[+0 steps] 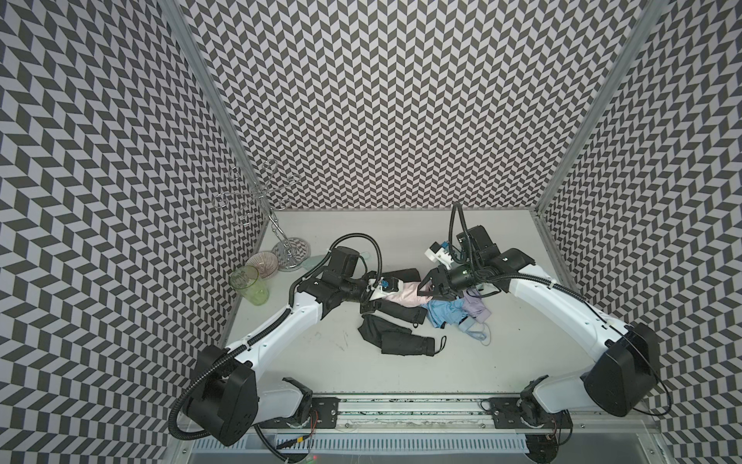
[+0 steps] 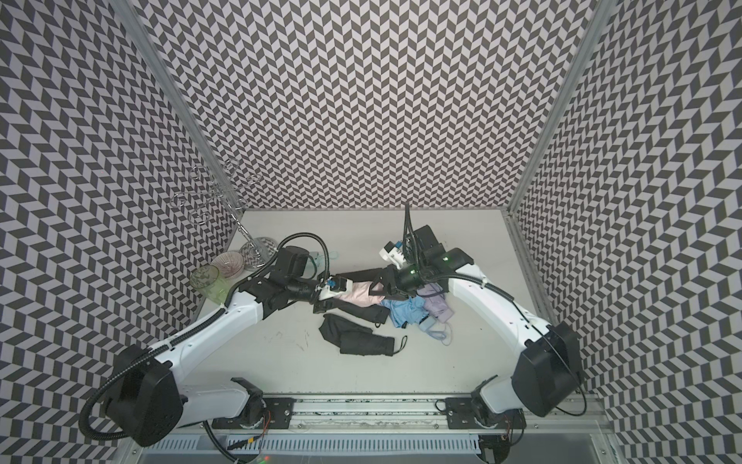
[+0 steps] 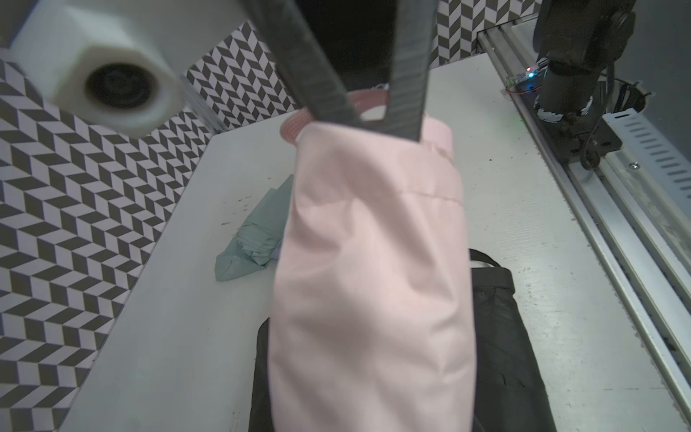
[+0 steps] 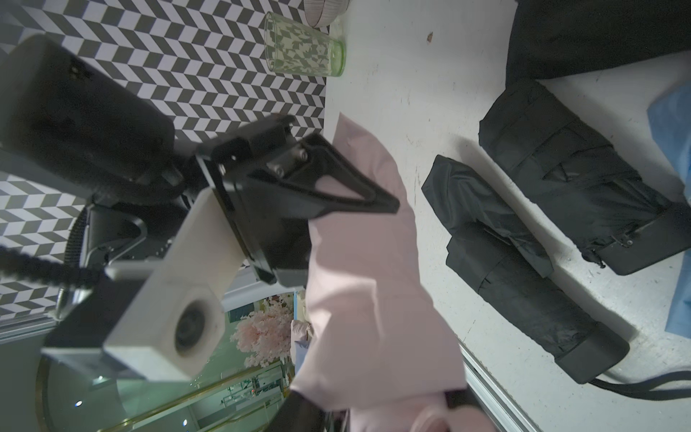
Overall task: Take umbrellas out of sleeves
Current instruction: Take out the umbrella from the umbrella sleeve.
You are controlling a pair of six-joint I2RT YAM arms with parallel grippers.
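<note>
A pink umbrella (image 1: pixel 405 296) in its sleeve hangs above the table between both arms. My left gripper (image 1: pixel 379 299) is shut on one end of the sleeve, and its fingers (image 4: pixel 347 187) press on the pink fabric. At the far end, by the pink wrist loop (image 3: pixel 295 125), my right gripper (image 3: pixel 381 125) is part open at the umbrella. Two black umbrellas (image 4: pixel 504 262) (image 4: pixel 583 179) lie on the table under it. Light blue (image 1: pixel 443 315) and lavender (image 1: pixel 475 311) umbrellas lie below the right arm. A mint one (image 3: pixel 254 239) lies behind the left arm.
A clear green glass (image 1: pixel 251 285), a ribbed bowl (image 1: pixel 263 263) and a wire stand (image 1: pixel 289 253) stand at the back left by the wall. A metal rail (image 1: pixel 401 413) runs along the table's front edge. Patterned walls close in three sides.
</note>
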